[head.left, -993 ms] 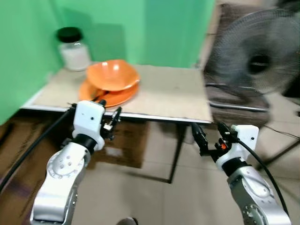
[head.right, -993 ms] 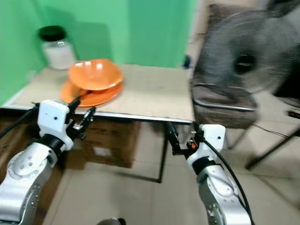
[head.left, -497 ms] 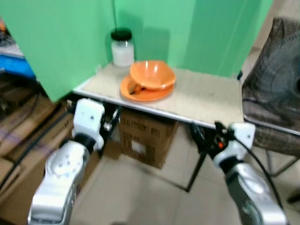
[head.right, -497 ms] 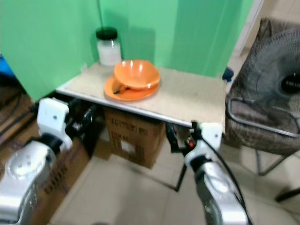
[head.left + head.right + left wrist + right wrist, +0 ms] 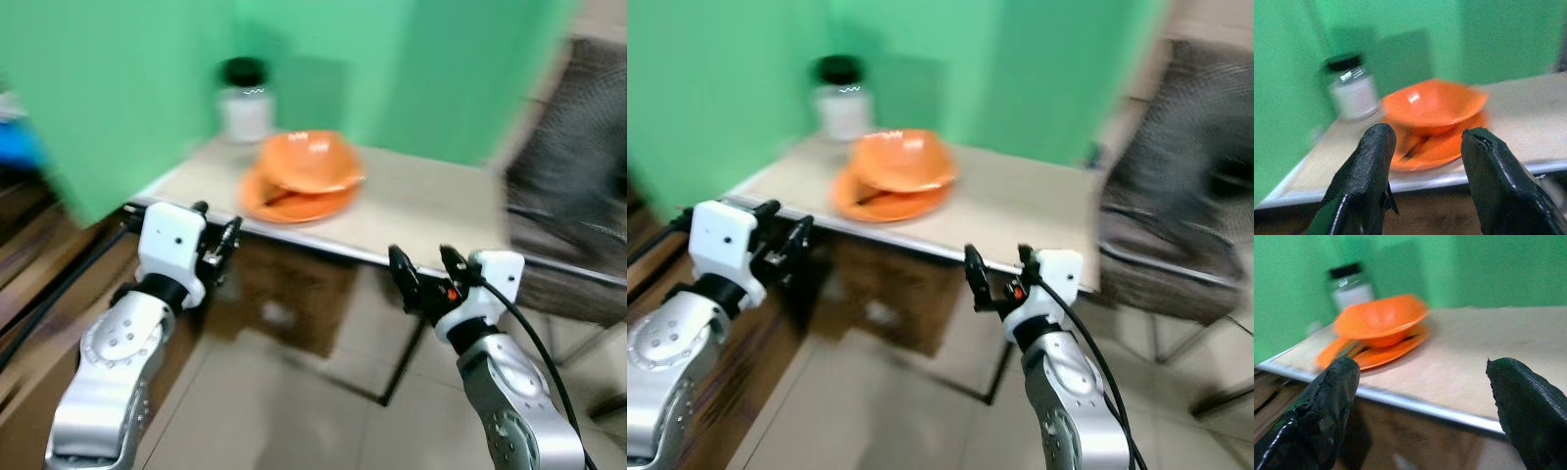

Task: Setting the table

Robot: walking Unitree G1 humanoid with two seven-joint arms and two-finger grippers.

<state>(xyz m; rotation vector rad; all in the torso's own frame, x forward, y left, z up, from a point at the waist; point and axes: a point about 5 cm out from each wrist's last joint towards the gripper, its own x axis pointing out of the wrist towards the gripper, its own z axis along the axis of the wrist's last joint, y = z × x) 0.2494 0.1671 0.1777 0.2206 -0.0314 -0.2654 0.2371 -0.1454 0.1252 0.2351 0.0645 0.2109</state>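
Fingers: both pairs spread apart, nothing held; left gripper and right gripper are raised in front of the table, short of its near edge.
Bowl: orange, seated on an orange plate, toward the left front of the table, close to its near edge.
Utensil: something elongated is glimpsed between bowl and plate in the wrist views; too blurred to be identified.
Jar: black lid, white contents, just behind the bowl and to its left, in the corner.
Direction from fingers: the bowl stack lies ahead of and below both grippers; in the left wrist view it is framed between the left fingers, in the right wrist view it sits off toward one finger.
Nearer arm: left, judged from the eye views; right gripper is set in front of the table's middle, further from the stack.
Long axis: none to speak of, the stack being round.
Next move: judged to require closing on the table before any reach; views are motion-blurred.
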